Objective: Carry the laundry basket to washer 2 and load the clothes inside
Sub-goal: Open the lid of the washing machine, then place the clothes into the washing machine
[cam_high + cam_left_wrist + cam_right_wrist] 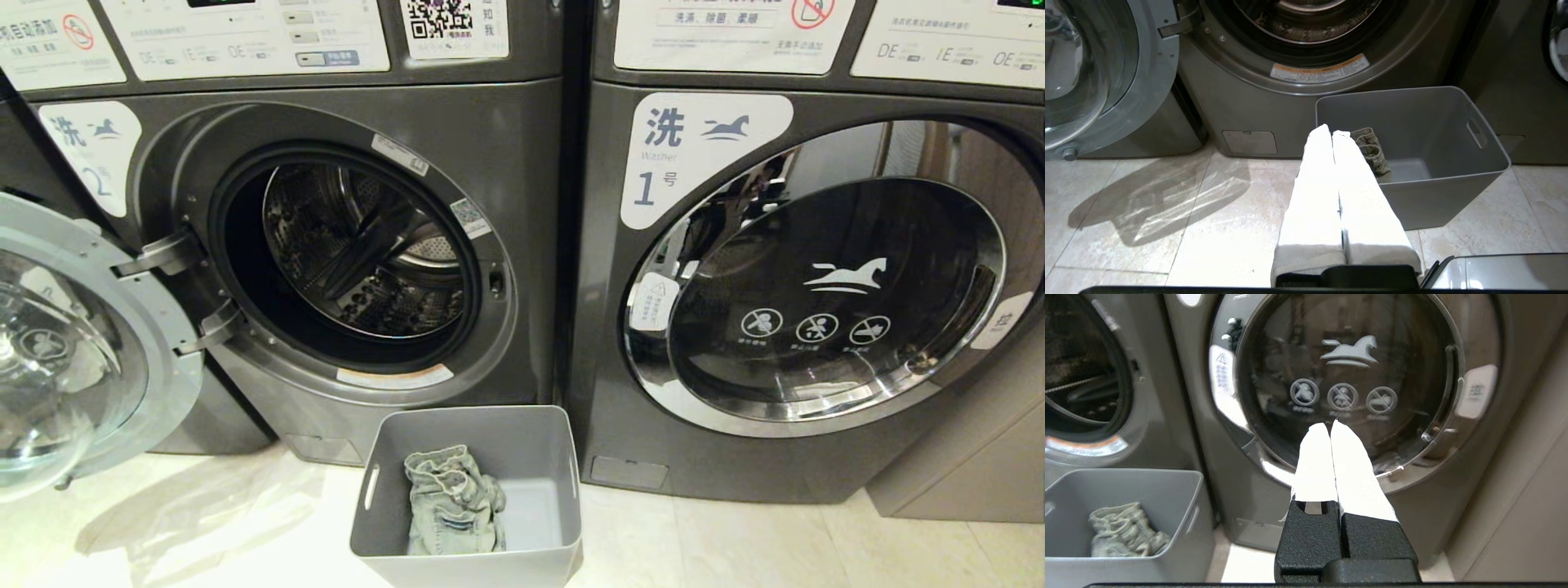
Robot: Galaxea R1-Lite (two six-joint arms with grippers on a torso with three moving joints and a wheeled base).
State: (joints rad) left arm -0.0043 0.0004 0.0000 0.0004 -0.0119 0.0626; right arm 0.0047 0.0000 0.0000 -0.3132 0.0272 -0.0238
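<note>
1. Left gripper [1332, 132]: white fingers [1314, 192] pressed together tip to base, nothing between them, pointing forward and slightly down.
2. Right gripper [1329, 426]: white fingers [1351, 473] closed tip to tip, nothing held, black finger mounts side by side, aimed roughly level, straight ahead.
3. Neither arm shows in the head view; both sit low, below its frame.

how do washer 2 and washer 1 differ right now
Washer 2 has its door swung wide open to the left, baring the metal drum; washer 1 has its door shut, its dark glass reflecting the room. The laundry basket stands on the floor nearer washer 2. Both are dark grey front-loaders with white labels.
</note>
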